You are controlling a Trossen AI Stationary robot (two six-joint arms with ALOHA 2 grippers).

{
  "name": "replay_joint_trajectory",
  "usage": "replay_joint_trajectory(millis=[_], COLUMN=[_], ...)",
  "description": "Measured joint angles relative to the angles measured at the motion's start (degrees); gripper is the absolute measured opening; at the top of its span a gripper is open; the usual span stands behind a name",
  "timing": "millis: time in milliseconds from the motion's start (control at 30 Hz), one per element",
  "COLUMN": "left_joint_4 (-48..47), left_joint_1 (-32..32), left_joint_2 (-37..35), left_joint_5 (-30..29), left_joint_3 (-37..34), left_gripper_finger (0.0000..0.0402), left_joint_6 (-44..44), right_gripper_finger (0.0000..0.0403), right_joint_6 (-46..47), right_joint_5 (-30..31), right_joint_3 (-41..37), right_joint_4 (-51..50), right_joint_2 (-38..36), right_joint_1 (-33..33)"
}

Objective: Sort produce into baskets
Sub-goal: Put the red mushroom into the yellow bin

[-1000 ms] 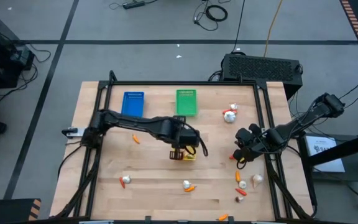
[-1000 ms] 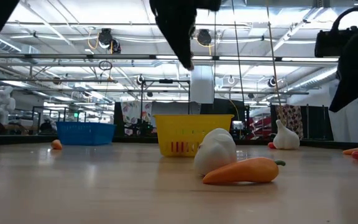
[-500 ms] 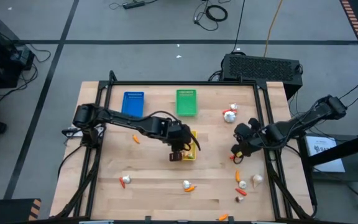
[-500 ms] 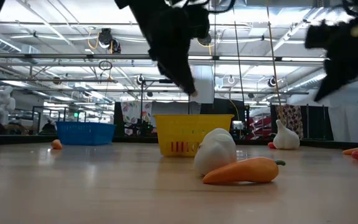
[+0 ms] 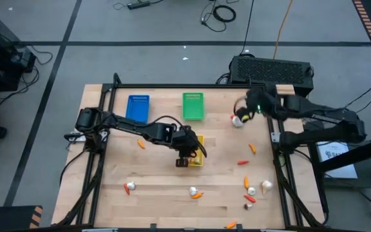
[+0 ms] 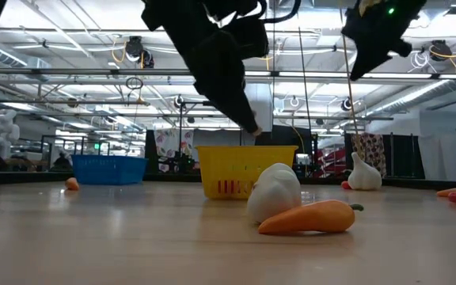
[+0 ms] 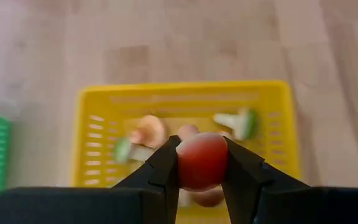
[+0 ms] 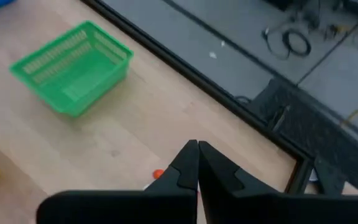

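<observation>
Table centre: left gripper (image 7: 202, 163) clamps red piece (image 7: 202, 160) over yellow basket (image 7: 92, 99); right gripper (image 8: 197, 163) closed, empty.

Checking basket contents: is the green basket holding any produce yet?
No, the right wrist view shows the green basket with a bare floor, nothing inside.

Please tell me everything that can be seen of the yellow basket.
The yellow rectangular plastic basket has slotted walls and an open top. It stands upright on the wooden table, near its middle, apart from the green basket and the blue one. Several small toy vegetables lie inside, some with green parts. The left gripper hangs above it, shut on a round red piece. Nothing else visibly touches the basket.
</observation>
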Motion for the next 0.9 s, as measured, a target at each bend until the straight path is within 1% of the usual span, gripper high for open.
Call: replay_joint_trajectory(millis=[100, 200, 367, 467, 533, 667, 733, 800, 900], left_joint_4=[0.1, 0.0, 0.2, 0.0, -0.3, -2.6, -4.2, -3.6, -2.0], left_joint_1=[0.8, 1.1, 1.3, 1.4, 1.4, 1.8, 2.3, 2.9, 3.9], left_joint_2=[-0.1, 0.0, 0.0, 0.0, 0.0, -2.0, -4.0, -6.3, -10.7], left_joint_5=[-0.4, -0.4, -0.4, -0.4, -0.4, -4.0, -4.7, -4.8, -4.8], left_joint_3=[-0.3, -0.3, -0.3, -0.3, -0.3, -0.3, -0.7, -2.3, -7.1], left_gripper_finger=[0.0112, 0.0138, 0.0184, 0.0203, 0.0209, 0.021, 0.0206, 0.02, 0.0193], left_joint_6=[-0.5, -0.6, -0.4, 0.8, 1.7, 2.0, 2.2, 2.5, 2.9], right_gripper_finger=[0.0, 0.0, 0.0, 0.0001, 0.0006, 0.003, 0.0048, 0.007, 0.0107], right_joint_6=[-2.8, -4.1, -4.3, -0.6, 1.2, 4.0, 5.3, 7.2, 9.7], right_joint_5=[-5.9, -9.1, -9.7, -9.7, -9.7, -9.8, -10.9, -11.1, -12.3], right_joint_3=[0.1, 0.1, 0.1, 0.1, 0.1, 0.1, 0.1, 0.1, 0.1], right_joint_4=[1.9, 3.4, 2.9, 3.3, 3.6, 2.7, 2.0, 2.1, 2.1], right_joint_2=[1.9, 5.0, 10.1, 12.6, 14.3, 17.4, 18.8, 20.1, 21.9], right_joint_1=[-7.2, -12.0, -16.1, -17.5, -18.3, -20.1, -20.8, -21.0, -21.1])
